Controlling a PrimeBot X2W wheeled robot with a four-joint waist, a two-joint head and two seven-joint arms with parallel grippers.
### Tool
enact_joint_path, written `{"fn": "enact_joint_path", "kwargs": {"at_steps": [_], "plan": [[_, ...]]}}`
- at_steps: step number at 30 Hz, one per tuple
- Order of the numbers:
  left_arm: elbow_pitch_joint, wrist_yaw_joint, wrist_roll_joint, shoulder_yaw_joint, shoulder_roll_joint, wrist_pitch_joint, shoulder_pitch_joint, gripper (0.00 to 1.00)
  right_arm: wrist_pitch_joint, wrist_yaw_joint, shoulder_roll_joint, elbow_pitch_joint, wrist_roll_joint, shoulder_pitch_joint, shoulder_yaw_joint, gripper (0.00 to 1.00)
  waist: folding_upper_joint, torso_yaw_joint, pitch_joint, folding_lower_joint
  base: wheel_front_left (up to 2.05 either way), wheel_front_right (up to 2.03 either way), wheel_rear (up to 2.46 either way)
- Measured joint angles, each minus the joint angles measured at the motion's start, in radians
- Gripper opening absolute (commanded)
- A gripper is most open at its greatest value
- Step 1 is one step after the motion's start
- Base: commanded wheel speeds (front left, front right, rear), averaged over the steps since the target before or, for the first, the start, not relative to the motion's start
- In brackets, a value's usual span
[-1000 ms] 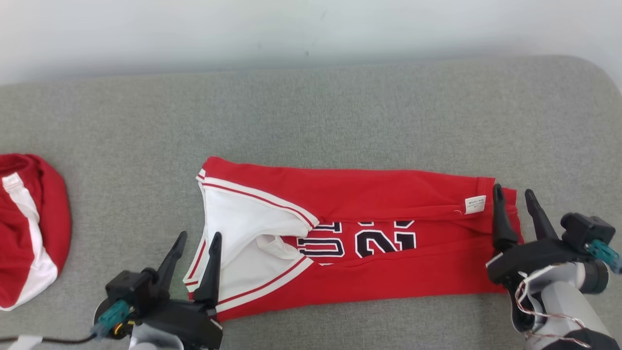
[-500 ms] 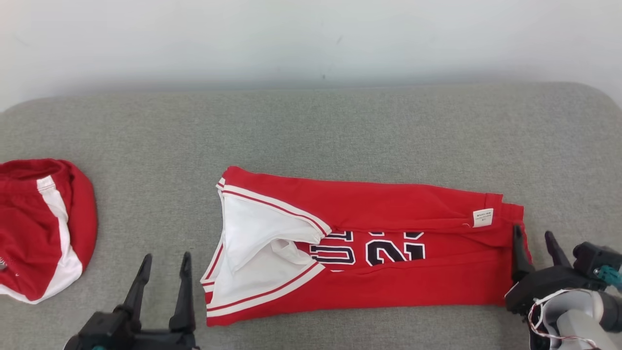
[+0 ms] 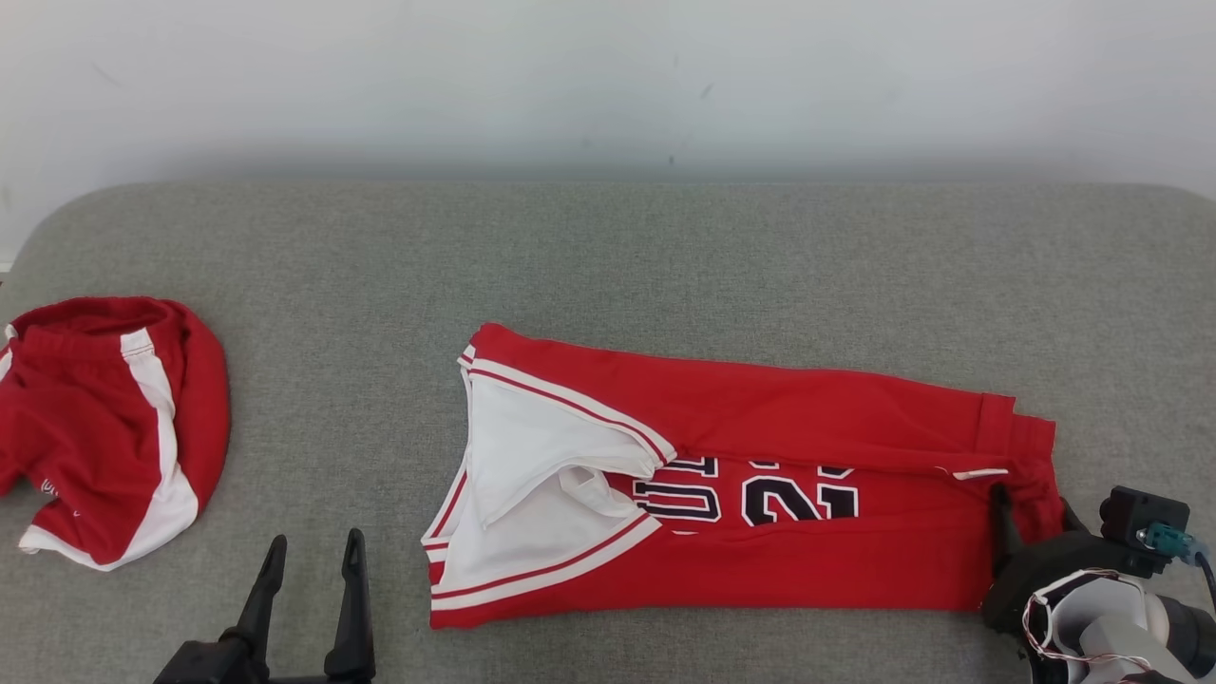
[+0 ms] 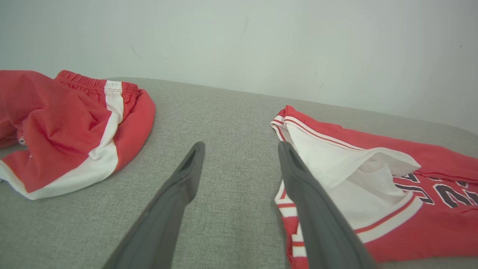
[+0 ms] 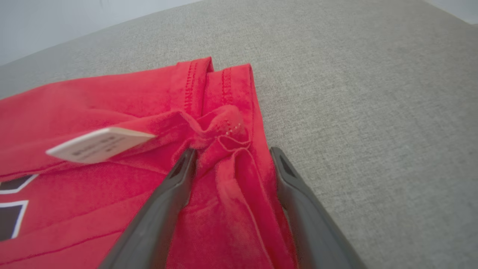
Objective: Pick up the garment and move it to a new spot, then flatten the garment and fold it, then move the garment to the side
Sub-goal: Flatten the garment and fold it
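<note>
The red jersey (image 3: 760, 560) lies folded into a long strip near the front edge of the grey bench (image 3: 608, 256), its white-trimmed neck end toward the middle and its hem toward the front right corner. The whole head view has shifted since a second ago, which is the camera's doing; the jersey itself lies much as it did. What has changed is at the hem. The right pincer (image 3: 1032, 499) then had its fingers spread over flat cloth; now a bunched ridge of hem stands between them, with the fingers about as wide apart as before and not closed down on it. The white label (image 5: 99, 144), which lay flat, is now tipped up on edge. The left pincer (image 3: 315, 538), wide open and holding nothing, overlapped the neck trim a second ago and now sits apart from it, over bare bench. Red-and-white shorts (image 3: 104, 427) lie by the left edge.
</note>
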Motion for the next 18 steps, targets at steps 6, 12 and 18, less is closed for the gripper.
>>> {"fn": "enact_joint_path", "kwargs": {"at_steps": [6, 12, 18], "plan": [[0.011, 0.0, 0.0, -0.002, -0.004, 0.0, 0.001, 1.0, 0.011, 0.0, 0.002, 0.039, 0.021, -0.023, 0.043, 0.0, 0.0, 0.009, -0.011, 0.0, 0.0, 0.0, 0.0], [0.019, -0.001, 0.0, 0.008, -0.006, 0.0, 0.015, 1.0, 0.0, 0.0, -0.032, 0.063, 0.038, -0.026, 0.072, 0.0, 0.0, 0.003, -0.027, 0.0, 0.0, 0.0, 0.0], [0.03, -0.001, -0.001, 0.017, -0.008, 0.0, 0.025, 1.0, -0.013, 0.0, -0.12, 0.069, 0.055, -0.024, 0.059, 0.0, 0.0, -0.015, -0.041, 0.0, 0.0, 0.0, 0.0]]}}
